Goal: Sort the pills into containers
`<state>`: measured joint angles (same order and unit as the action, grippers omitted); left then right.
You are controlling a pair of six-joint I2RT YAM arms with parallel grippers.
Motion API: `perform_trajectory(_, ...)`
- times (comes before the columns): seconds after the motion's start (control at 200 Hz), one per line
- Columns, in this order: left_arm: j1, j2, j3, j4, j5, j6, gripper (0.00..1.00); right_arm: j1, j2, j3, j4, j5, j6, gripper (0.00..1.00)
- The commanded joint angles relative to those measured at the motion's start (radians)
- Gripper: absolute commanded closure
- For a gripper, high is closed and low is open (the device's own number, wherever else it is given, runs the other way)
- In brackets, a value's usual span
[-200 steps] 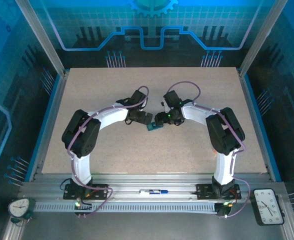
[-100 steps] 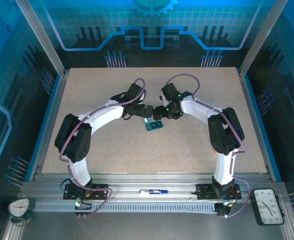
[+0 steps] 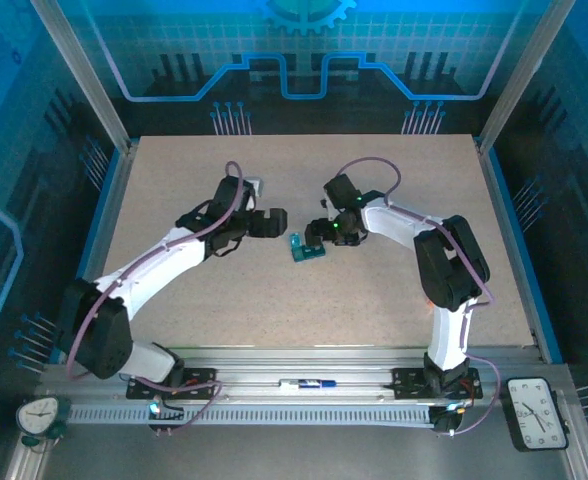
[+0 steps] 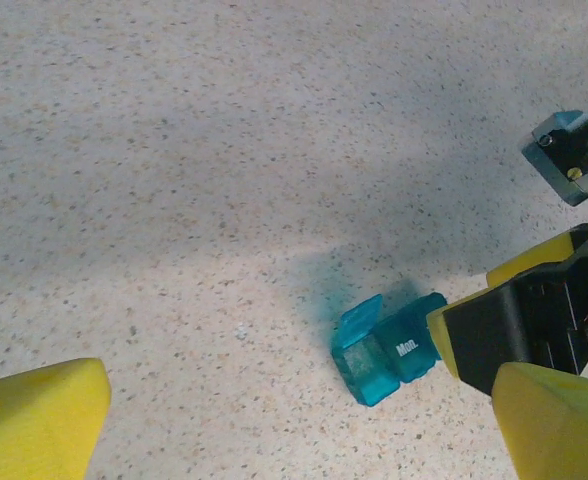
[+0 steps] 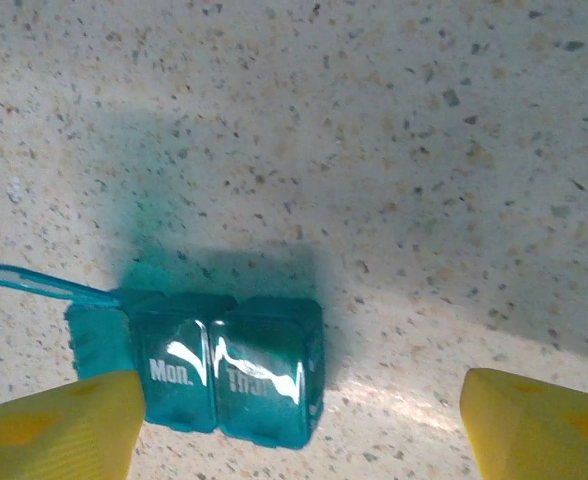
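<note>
The containers are one small teal pill box [image 3: 307, 251] lying mid-table. In the left wrist view the pill box [image 4: 392, 349] has its end lid [image 4: 358, 320] flipped up over an empty compartment, beside a shut lid marked "Mon." My right gripper [image 3: 321, 236] hovers over it, open. In the right wrist view the pill box [image 5: 226, 371] sits between my right gripper's [image 5: 294, 428] jaws, against the left fingertip [image 5: 59, 424] and far from the right one. My left gripper [image 3: 274, 222] stands wide open just left of the box, holding nothing. The pills are out of view.
The speckled table [image 3: 224, 290] is bounded by blue rails and metal frame posts [image 3: 79, 70]. A small marker [image 3: 309, 383] lies on the front rail between the arm bases. Clocks [image 3: 40, 415] [image 3: 539, 410] sit at the near corners.
The left arm has stretched out and swung leftward, drawing its open gripper back from the pill box. The right gripper stays over the box, which has barely shifted.
</note>
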<state>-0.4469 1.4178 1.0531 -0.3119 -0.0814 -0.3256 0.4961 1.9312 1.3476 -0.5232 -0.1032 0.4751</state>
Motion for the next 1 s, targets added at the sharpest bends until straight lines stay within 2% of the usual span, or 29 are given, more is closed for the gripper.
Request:
perform_trajectory(0.0, 0.043, -0.072, -0.047, 0.033, 0.037, -0.085, 0.01, 0.005, 0.031, -0.002, 0.051, -0.053, 0.043, 0.17)
perform_trajectory(0.215, 0.086, -0.15, -0.123, 0.091, 0.072, -0.183, 0.01, 0.029, 0.052, 0.004, 0.051, -0.05, 0.053, 0.17)
perform_trajectory(0.615, 0.117, -0.164, -0.175, 0.158, 0.146, -0.264, 0.01, 0.083, 0.063, 0.02, 0.026, -0.032, 0.057, 0.18)
perform_trajectory(0.996, 0.122, -0.172, -0.197, 0.18, 0.163, -0.283, 0.01, 0.131, 0.031, 0.021, -0.015, -0.007, 0.049, 0.18)
